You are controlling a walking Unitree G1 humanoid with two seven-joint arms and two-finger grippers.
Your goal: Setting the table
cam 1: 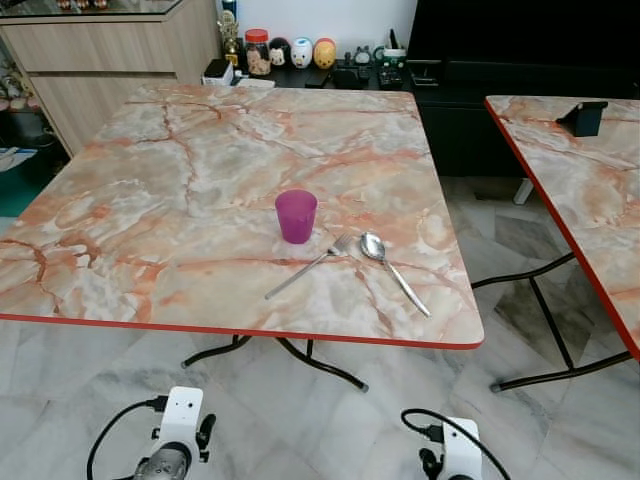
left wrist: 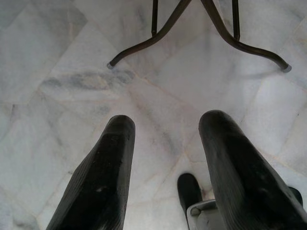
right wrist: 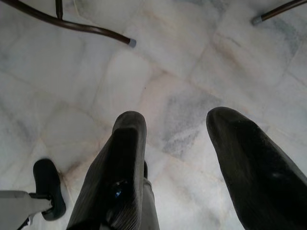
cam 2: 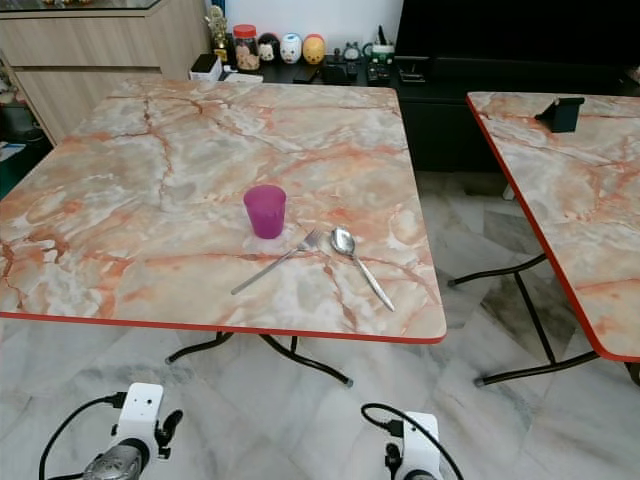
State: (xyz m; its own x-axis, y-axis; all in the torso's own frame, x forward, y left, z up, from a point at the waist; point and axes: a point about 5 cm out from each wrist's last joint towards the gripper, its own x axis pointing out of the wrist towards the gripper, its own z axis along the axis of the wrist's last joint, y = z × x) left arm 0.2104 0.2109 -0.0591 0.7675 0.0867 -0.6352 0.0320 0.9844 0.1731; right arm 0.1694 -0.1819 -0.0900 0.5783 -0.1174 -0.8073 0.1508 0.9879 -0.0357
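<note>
A purple cup (cam 1: 296,215) stands upright on the marble-patterned table (cam 1: 150,200), toward its front right. Just right of the cup lie a metal fork (cam 1: 308,265) and a metal spoon (cam 1: 388,265), their heads close together and handles fanning toward the front edge. Both arms hang low in front of the table, over the floor. My left gripper (left wrist: 165,127) is open, its black fingers pointing at the marble floor. My right gripper (right wrist: 175,120) is open too, nothing between its fingers.
The table has a red edge and black curved metal legs (cam 1: 320,365). A second matching table (cam 1: 590,180) stands to the right with a dark object (cam 1: 582,118) on it. Behind are a wooden cabinet (cam 1: 90,60) and a dark shelf with jars and figurines (cam 1: 290,52).
</note>
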